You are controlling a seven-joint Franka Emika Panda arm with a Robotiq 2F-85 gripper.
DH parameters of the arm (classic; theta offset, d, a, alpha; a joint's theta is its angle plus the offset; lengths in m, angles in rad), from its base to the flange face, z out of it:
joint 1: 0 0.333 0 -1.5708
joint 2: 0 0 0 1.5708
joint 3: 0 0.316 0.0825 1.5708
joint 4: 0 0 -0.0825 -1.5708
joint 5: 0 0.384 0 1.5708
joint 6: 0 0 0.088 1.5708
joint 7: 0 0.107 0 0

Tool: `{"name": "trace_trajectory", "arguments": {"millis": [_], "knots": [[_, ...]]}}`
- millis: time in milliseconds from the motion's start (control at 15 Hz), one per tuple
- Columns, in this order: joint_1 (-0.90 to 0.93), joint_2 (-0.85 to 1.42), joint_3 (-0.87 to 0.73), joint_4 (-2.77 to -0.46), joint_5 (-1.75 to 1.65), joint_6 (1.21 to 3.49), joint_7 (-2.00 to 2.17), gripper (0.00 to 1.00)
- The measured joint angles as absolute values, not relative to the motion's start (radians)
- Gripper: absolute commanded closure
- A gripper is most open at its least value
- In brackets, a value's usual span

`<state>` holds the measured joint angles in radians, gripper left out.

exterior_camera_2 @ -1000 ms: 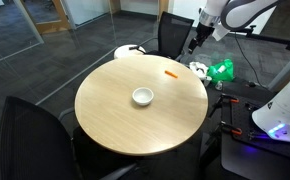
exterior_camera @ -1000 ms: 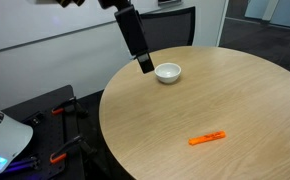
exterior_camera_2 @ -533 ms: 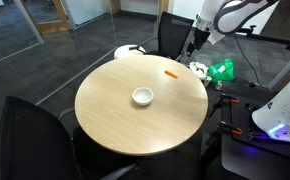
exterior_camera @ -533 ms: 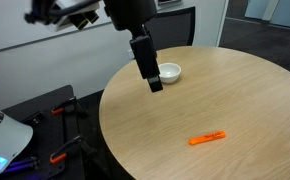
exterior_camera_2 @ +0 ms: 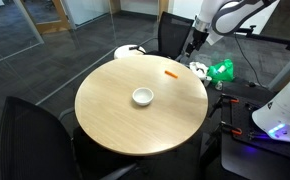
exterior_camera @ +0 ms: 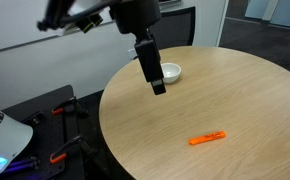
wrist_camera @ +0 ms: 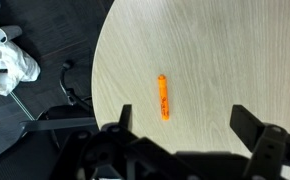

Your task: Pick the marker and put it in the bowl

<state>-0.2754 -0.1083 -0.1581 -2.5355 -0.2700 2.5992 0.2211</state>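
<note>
The orange marker (exterior_camera: 207, 138) lies flat on the round wooden table (exterior_camera: 235, 95) near its edge; it also shows in the other exterior view (exterior_camera_2: 171, 73) and in the wrist view (wrist_camera: 163, 97). The white bowl (exterior_camera: 169, 72) sits upright and empty on the table, also seen in an exterior view (exterior_camera_2: 142, 96). My gripper (exterior_camera: 157, 87) hangs in the air above the table, apart from both. In the wrist view my gripper (wrist_camera: 185, 125) is open and empty, with the marker just ahead of it, nearer the left finger (wrist_camera: 123, 118).
Dark chairs (exterior_camera_2: 175, 35) stand around the table. A white robot base (exterior_camera_2: 285, 110) and a green bag (exterior_camera_2: 221, 70) are beside it. In the wrist view a white and green bag (wrist_camera: 10, 65) and a chair base (wrist_camera: 60, 110) lie on the floor past the table edge.
My gripper has come lower and a little further over the table, towards the marker. The marker and the bowl have not moved.
</note>
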Motion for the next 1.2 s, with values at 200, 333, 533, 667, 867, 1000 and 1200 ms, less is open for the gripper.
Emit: {"name": "trace_trajectory", "arguments": {"millis": [200, 333, 533, 667, 867, 1000, 1200], "knots": [[-0.275, -0.030, -0.169, -2.493, -0.270, 2.625, 0.221, 0.00], [-0.275, 0.034, -0.177, -2.456, -0.270, 2.648, 0.220, 0.00], [-0.273, 0.136, -0.188, -2.395, -0.270, 2.685, 0.219, 0.00], [-0.265, 0.200, -0.200, -2.356, -0.270, 2.709, 0.219, 0.00], [-0.252, 0.288, -0.216, -2.302, -0.269, 2.744, 0.219, 0.00], [-0.244, 0.341, -0.224, -2.273, -0.264, 2.775, 0.219, 0.00], [-0.235, 0.412, -0.231, -2.240, -0.227, 2.830, 0.219, 0.00]]}}
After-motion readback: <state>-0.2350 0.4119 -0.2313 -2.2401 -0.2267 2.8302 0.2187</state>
